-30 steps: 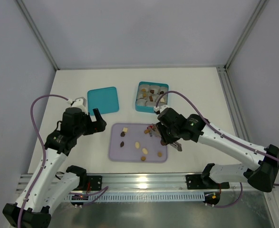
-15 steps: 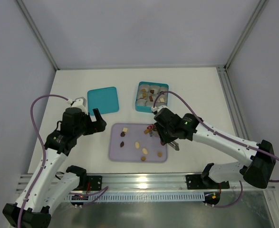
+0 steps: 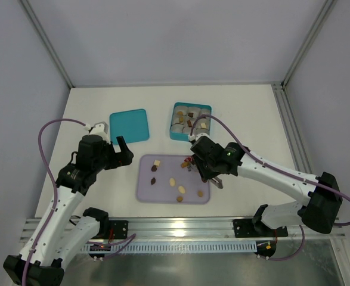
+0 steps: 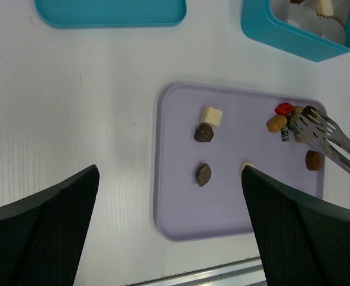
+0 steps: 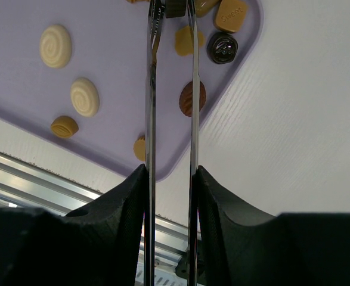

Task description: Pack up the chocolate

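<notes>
The chocolate (image 3: 172, 182) lies scattered on a lilac tray (image 3: 145, 192): cream, tan and dark pieces, and a red one (image 4: 284, 108). My right gripper (image 3: 209, 170) is shut on metal tongs (image 4: 310, 124), whose tips hang over the tray's far right corner. In the right wrist view the tongs (image 5: 152, 89) run up from the gripper (image 5: 170, 170), and a dark piece (image 5: 175, 7) shows between the tips at the frame's edge. My left gripper (image 3: 124, 152) is open and empty, above the table left of the tray (image 4: 180, 208).
A teal box (image 3: 173, 134) with paper cups and several candies stands behind the tray. Its teal lid (image 3: 129, 125) lies flat to the left. A metal rail (image 3: 180, 229) runs along the near table edge.
My right arm has shifted a little to the left, carrying the tongs' tips further over the tray's far right corner. The left arm has not moved.
</notes>
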You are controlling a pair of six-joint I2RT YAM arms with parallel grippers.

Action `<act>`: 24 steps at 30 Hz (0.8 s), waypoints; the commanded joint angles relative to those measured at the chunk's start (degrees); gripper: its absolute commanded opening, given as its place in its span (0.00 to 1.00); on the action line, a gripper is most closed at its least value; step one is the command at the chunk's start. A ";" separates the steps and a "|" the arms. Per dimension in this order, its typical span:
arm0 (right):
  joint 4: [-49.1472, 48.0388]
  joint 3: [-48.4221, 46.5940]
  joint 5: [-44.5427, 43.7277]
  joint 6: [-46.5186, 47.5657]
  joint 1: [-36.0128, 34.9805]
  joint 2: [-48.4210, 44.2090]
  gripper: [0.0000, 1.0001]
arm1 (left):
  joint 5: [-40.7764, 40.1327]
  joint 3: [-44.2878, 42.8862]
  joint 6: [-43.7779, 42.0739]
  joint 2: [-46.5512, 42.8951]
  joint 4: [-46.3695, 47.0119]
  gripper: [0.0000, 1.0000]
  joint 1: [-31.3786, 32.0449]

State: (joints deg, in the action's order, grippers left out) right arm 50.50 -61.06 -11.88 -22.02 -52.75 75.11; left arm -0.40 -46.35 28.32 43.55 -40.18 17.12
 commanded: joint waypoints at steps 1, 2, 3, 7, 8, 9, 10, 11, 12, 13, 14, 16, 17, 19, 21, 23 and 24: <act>-2.07 0.06 -1.13 0.05 0.19 0.04 0.40 | -0.47 -0.32 0.34 -0.13 0.46 1.00 0.10; -2.16 0.15 -1.22 -0.04 0.28 0.04 0.40 | -0.47 -0.32 0.34 -0.04 0.54 1.00 0.19; -2.07 0.24 -1.04 0.05 0.28 0.04 0.39 | -0.47 -0.32 0.34 -0.04 0.46 1.00 0.19; -2.60 0.85 -0.60 0.05 0.37 0.03 0.40 | -0.47 -0.32 0.34 -0.13 0.46 1.00 0.19; -2.69 0.94 -0.43 0.14 0.37 0.04 0.40 | -0.39 -0.32 0.34 -0.13 0.46 1.00 0.10; -2.77 1.11 -0.25 0.22 0.37 0.21 0.40 | -0.47 -0.32 0.25 -0.13 0.46 1.00 0.10; -2.95 1.12 -0.16 0.22 0.54 0.21 0.40 | -0.47 -0.32 0.34 -0.13 0.46 1.00 0.19; -3.13 1.20 -0.07 0.31 0.63 0.30 0.40 | -0.47 -0.32 0.34 -0.13 0.46 1.00 0.19; -3.21 1.20 0.19 0.40 0.72 0.39 0.40 | -0.47 -0.32 0.25 -0.04 0.46 1.00 0.19; -3.39 1.29 0.36 0.49 0.89 0.56 0.40 | -0.47 -0.32 0.25 -0.13 0.46 1.00 0.10; -3.57 1.29 0.54 0.49 0.98 0.56 0.40 | -0.47 -0.32 0.25 -0.22 0.37 1.00 0.19; -3.83 1.20 0.98 0.66 1.25 0.56 0.39 | -0.56 -0.24 0.25 -0.13 0.37 1.00 0.19; -3.92 1.29 1.15 0.84 1.51 0.56 0.39 | -0.56 -0.32 0.25 -0.22 0.46 1.00 0.10; -4.18 1.29 1.59 1.01 1.95 0.56 0.39 | -0.56 -0.32 0.34 -0.31 0.46 1.00 0.19; -4.18 1.29 1.86 1.10 2.21 0.47 0.34 | -0.56 -0.32 0.25 -0.31 0.37 1.00 0.19; -4.18 1.20 2.21 1.10 2.56 0.13 0.31 | -0.56 -0.32 0.34 -0.31 0.54 1.00 0.19; -3.92 1.03 2.21 1.28 2.74 -0.05 0.31 | -0.65 -0.24 0.34 -0.31 0.46 1.00 0.19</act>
State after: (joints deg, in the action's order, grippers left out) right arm 48.16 -59.66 -10.13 -21.19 -50.52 75.90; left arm -0.40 -46.35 28.32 43.55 -40.18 17.12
